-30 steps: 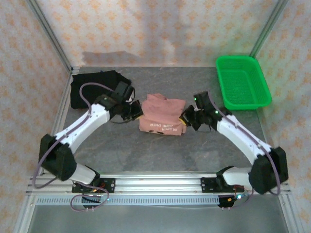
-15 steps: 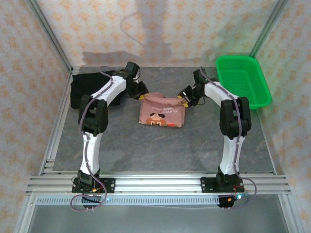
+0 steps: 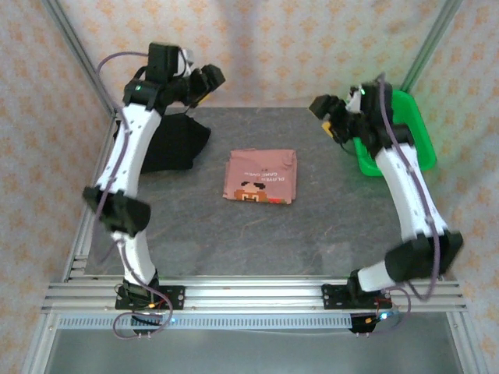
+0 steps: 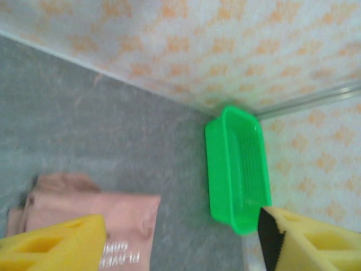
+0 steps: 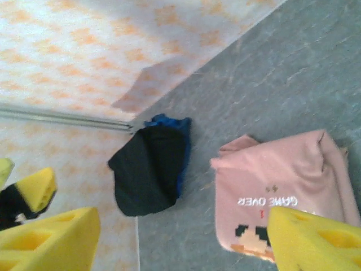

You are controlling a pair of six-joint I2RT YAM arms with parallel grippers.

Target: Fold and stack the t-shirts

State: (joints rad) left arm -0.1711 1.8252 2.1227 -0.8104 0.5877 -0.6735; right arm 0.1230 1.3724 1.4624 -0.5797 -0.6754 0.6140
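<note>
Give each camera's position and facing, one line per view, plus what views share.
Top external: above and behind the bases, looking down on the table; left arm, right arm show; pink shirt centre, black shirt left, basket right.
Left wrist: on the left arm, facing down and rightward at basket and pink shirt; left fingers apart at bottom.
Right wrist: on the right arm, facing down and leftward at black shirt and pink shirt; right fingers apart at bottom.
Shared: the pink shirt, in all three.

Walls point(image 3: 257, 47) papered pale with orange diamond motifs rise beyond the jaws; beneath them lies a mottled grey tabletop point(image 3: 257, 234), with aluminium posts point(image 3: 79, 54) at the corners.
</note>
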